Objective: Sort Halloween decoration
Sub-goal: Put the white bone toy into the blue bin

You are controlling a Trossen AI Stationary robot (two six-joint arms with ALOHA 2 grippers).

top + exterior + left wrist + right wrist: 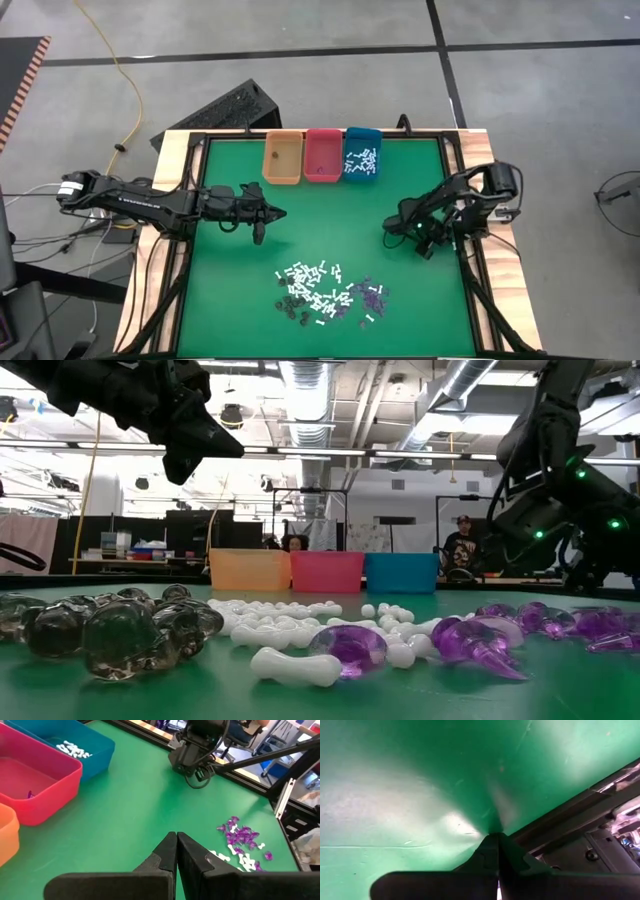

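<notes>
Halloween decoration (325, 290) heaped near table's (230, 290) front edge, open green between, both grippers' fingers closed, empty.

Left arm stretched in from nine o'clock, nearly level, reaching toward the centre of the surface; left claw (276, 213) pointing to three o'clock, fingers (167, 851) pressed together, holding nothing. Right arm folded compactly at three o'clock, elbow bent; right claw (389, 226) aimed toward four o'clock and low over the surface, fingers (492, 847) closed tight, empty.
</notes>
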